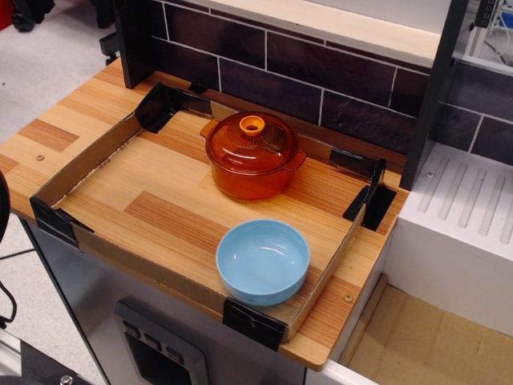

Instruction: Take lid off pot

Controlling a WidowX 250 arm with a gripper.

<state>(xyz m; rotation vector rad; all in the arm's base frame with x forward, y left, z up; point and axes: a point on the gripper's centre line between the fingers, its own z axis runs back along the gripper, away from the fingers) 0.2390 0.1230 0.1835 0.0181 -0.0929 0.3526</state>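
Note:
The amber-orange glass pot (250,178) stands at the back middle of the wooden counter, inside a low cardboard border. The domed amber lid (252,141) sits on the pot, with its small ring-shaped orange knob (252,125) at the centre. One side handle shows at the pot's left (209,128) and one at its right (298,160). No gripper or arm is in view.
A light blue bowl (263,261) sits in front of the pot near the counter's front edge. A low cardboard wall (84,152) with black tape corners rings the work area. A dark tiled wall (321,88) stands behind. A white drainer (473,208) lies to the right.

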